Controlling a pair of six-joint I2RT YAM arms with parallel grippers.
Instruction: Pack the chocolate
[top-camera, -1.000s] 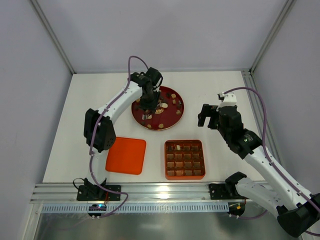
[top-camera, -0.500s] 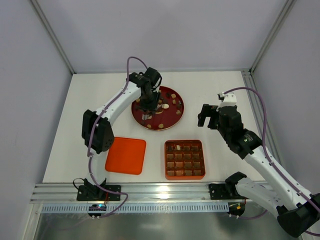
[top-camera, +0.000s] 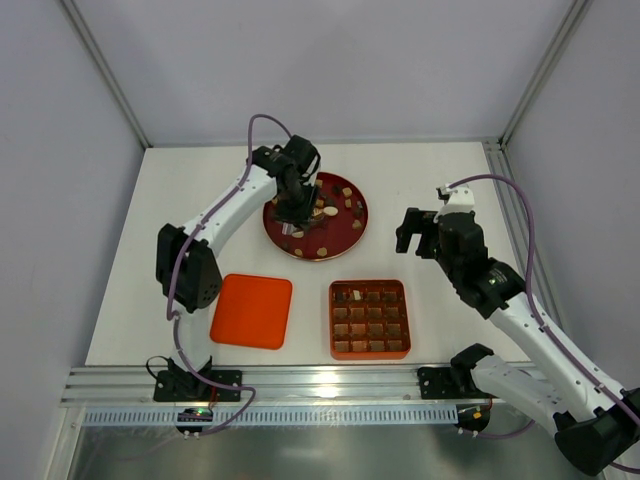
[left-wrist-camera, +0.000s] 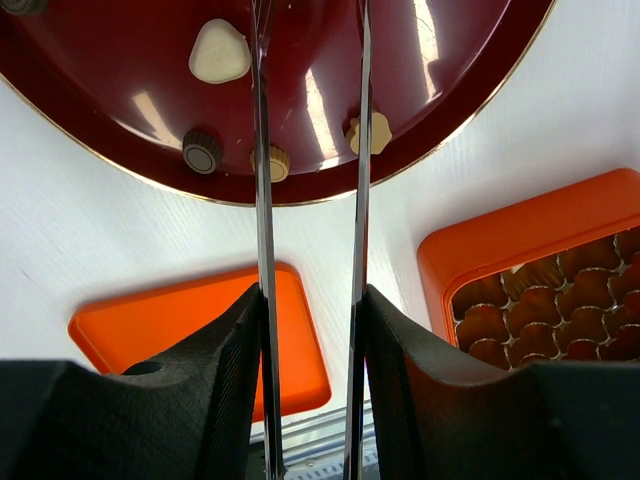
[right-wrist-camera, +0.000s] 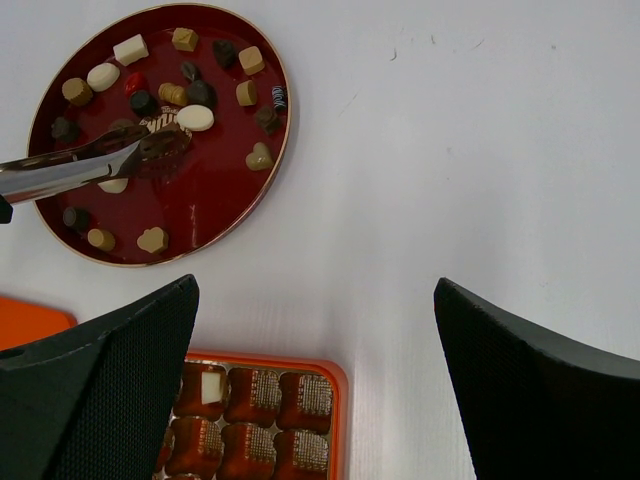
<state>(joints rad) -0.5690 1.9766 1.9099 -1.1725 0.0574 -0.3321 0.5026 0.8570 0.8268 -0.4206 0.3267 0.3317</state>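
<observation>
Several cream, caramel and dark chocolate pieces (top-camera: 345, 200) lie on a dark red round plate (top-camera: 362, 225). My left gripper (top-camera: 290, 200) is above the plate, holding metal tongs (left-wrist-camera: 262, 200) whose tips (right-wrist-camera: 165, 143) rest low among the pieces; I cannot tell if they hold one. The orange-red gridded tray (top-camera: 330, 320) holds one cream square piece (right-wrist-camera: 211, 387) in the far row, second cell from the left. My right gripper (top-camera: 420, 232) is open and empty, hovering over bare table right of the plate. The chocolates also show in the right wrist view (right-wrist-camera: 195, 117) and the left wrist view (left-wrist-camera: 219, 50).
The flat orange-red lid (top-camera: 252, 311) lies left of the tray, near the front edge. The plate (right-wrist-camera: 210, 200) sits behind both. A metal rail (top-camera: 320, 380) runs along the table's near edge.
My left arm's elbow has swung left and the wrist has shifted slightly; the tongs stay over the plate. The right arm has not moved.
</observation>
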